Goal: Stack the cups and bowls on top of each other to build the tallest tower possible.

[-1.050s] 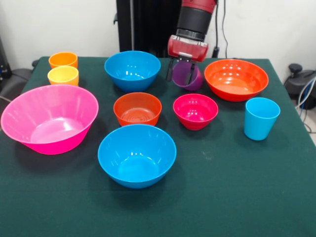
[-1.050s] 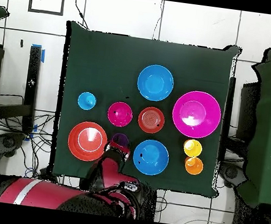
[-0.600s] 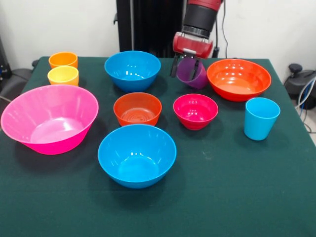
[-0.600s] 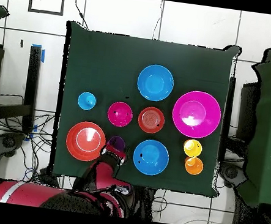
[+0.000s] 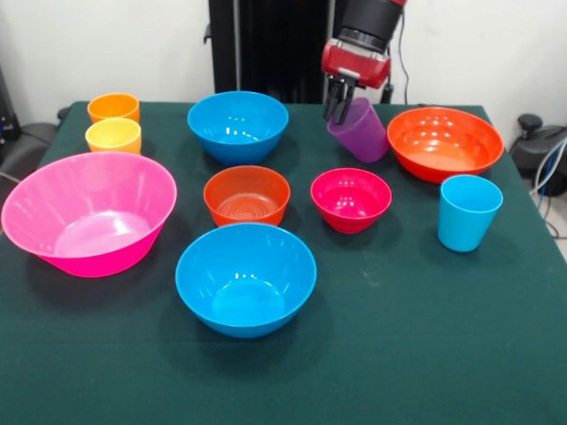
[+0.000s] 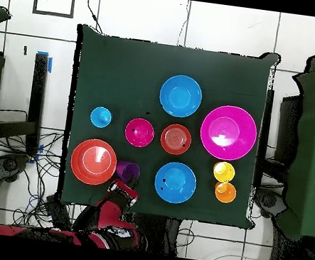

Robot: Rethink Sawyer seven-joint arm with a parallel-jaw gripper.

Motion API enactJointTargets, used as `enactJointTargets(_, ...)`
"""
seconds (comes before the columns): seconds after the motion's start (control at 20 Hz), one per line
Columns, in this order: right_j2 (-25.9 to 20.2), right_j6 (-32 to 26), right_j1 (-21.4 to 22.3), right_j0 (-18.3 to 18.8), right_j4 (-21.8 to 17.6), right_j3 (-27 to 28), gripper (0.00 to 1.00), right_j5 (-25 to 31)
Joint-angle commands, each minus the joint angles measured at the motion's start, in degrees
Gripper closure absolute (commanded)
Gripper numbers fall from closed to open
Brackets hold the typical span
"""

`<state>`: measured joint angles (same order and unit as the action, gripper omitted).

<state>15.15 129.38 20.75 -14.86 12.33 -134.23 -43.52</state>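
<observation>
A dark green cloth-covered table (image 5: 416,354) holds plastic cups and bowls spread apart in single pieces, none stacked yet. The red and black gripper (image 5: 341,104) pinches the rim of a translucent purple plastic tumbler (image 5: 361,131), so it rests tilted on the table, beside the wide orange-red plastic bowl (image 5: 445,142), probably for carrying to a stacking spot.

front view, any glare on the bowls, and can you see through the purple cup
Front view: white glare spots sit inside the far blue bowl and the orange-red bowl; the purple cup, tilted in the pincer, looks translucent. Overhead view: the pink bowl shows a pale bright patch at its centre.
</observation>
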Motion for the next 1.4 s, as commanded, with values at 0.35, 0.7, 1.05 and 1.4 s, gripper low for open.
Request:
enactJointTargets(0.35, -4.99, 14.76, -2.25, -3.63, 4.33, -1.31, 1.0, 3.34)
enactJointTargets(0.7, -6.12, 16.43, -4.08, -2.82, 3.91, 0.51, 1.0, 3.07)
enactJointTargets(1.05, -8.0, 14.09, 2.2, -5.44, 7.07, 2.06, 1.0, 8.31)
enactJointTargets(1.4, -6.84, 8.04, 6.4, -8.78, 8.35, 5.93, 0.0, 14.03)
